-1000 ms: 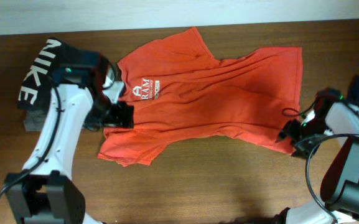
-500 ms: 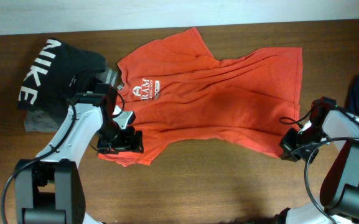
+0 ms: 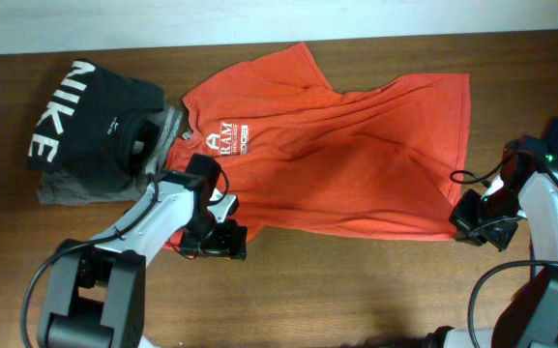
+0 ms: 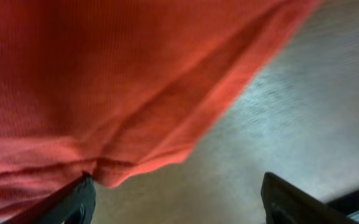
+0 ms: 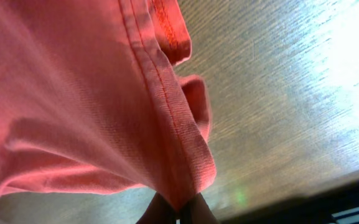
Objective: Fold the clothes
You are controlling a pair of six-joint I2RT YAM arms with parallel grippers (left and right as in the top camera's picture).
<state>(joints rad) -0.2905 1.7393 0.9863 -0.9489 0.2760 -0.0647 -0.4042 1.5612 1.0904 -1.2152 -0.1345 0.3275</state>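
Wood table (image 3: 356, 290), T-shirt (image 3: 356, 155) hem in right jaws

light: even overhead; glare on table (image 5: 341, 62) | focus: T-shirt (image 4: 104, 81) blurred in left wrist view

The red-orange T-shirt (image 3: 356, 155) lies spread front-up and creased on the wooden table (image 3: 356, 290), collar at view left, white chest lettering beside it.
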